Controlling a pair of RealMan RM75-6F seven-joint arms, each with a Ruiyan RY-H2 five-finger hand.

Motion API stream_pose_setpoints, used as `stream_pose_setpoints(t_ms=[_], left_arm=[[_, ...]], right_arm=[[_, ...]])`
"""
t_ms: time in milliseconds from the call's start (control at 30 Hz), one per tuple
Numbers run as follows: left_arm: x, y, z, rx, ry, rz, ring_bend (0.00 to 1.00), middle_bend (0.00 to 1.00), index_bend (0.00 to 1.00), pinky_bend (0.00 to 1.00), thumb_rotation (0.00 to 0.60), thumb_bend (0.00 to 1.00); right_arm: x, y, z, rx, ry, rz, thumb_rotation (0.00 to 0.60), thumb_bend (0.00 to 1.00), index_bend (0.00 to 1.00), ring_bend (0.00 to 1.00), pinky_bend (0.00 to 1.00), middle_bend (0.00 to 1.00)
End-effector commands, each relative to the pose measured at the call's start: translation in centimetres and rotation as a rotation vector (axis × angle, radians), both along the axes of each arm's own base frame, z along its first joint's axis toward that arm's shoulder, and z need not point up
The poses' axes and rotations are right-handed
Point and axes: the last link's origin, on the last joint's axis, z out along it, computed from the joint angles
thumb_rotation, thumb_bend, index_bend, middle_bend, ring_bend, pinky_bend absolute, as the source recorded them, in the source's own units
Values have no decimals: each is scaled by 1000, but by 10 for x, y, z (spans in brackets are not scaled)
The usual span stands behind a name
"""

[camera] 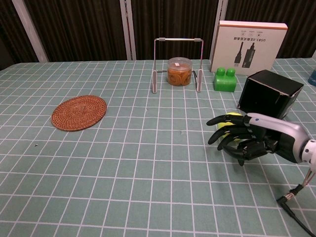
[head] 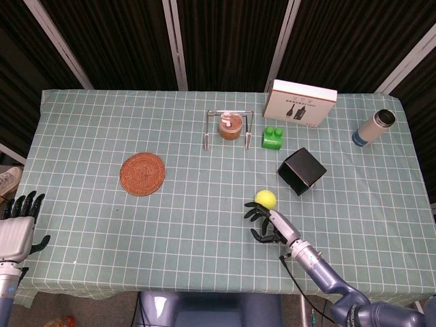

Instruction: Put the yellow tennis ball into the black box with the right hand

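Yellow tennis ball (head: 266, 199) (camera: 230, 120) sits on the green checked tabletop (head: 102, 143) right of frame centre, just below-left of the black cardboard box (head: 302, 171) (camera: 269, 95), while your right hand (head: 270, 225) (camera: 249, 139) hovers beside it with fingers half curled, holding nothing, and your left hand (head: 15, 230) waits open at the lower left edge.

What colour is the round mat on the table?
The round mat is reddish-brown, woven in rings. The chest view shows it best.
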Motion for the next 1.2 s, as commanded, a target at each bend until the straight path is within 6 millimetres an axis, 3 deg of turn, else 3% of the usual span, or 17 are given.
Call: stream_pose_setpoints(t_ms=[33, 500, 833, 1200], left_arm=[[0, 1, -1, -1, 1, 1, 0, 0, 0, 0, 600, 224], [-3, 5, -3, -5, 8, 20, 0, 0, 0, 0, 600, 225], [-4, 7, -5, -9, 12, 33, 0, 0, 0, 0, 600, 225], [-5, 10, -7, -12, 19, 47, 0, 0, 0, 0, 600, 225]], right_arm=[[-2, -3, 2, -5, -2, -5, 600, 500, 159, 314, 576, 313], [-9, -22, 0, -35, -60, -60, 600, 500, 12, 161, 511, 136], [-13, -38, 3, -46, -91, -78, 600, 499, 0, 133, 378, 120], [-29, -56, 11, -58, -54, -98, 600, 499, 0, 133, 254, 120]])
